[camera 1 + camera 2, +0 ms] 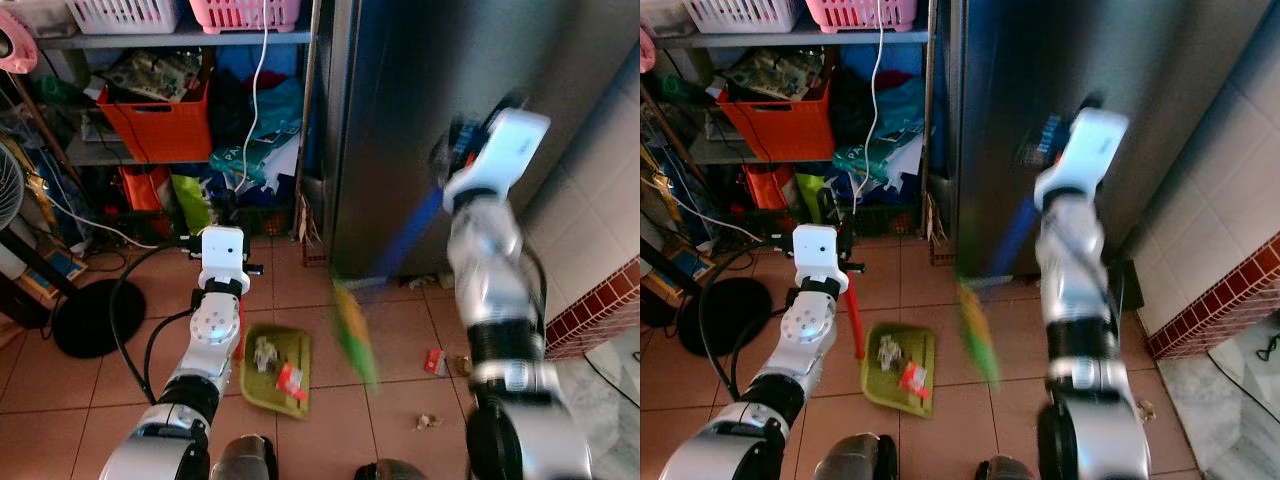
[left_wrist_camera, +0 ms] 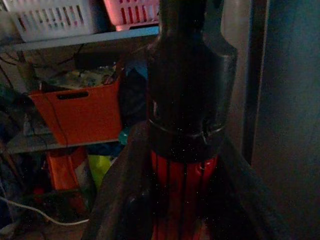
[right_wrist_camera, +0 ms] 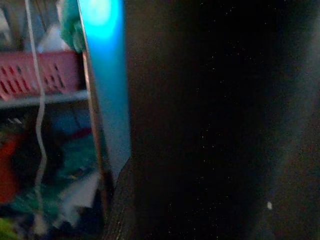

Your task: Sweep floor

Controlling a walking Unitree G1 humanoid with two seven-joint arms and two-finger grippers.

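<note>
Mid-sweep: my right end effector [image 1: 462, 150] is clamped on broom [image 1: 355, 335], blurred, bristles near scraps [image 1: 432, 361] on floor [image 1: 330, 420]. Left end effector [image 2: 182, 200] clamped on dustpan [image 1: 276, 370] handle. Next, prob.: push scraps twd pan w/ low stroke.

Litter-filled green dustpan [image 1: 902, 370] on tiles [image 1: 970, 420]

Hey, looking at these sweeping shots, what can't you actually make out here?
- Right gripper: motion-blurred in both eye views; finger state unreadable.
- Broom head: a green-yellow smear in the eye views.
- Right wrist view: mostly black, with a blue strip of fridge.
- Left gripper: dark in the left wrist view, on a red dustpan handle.
- Scraps in the dustpan: too small to identify.
</note>
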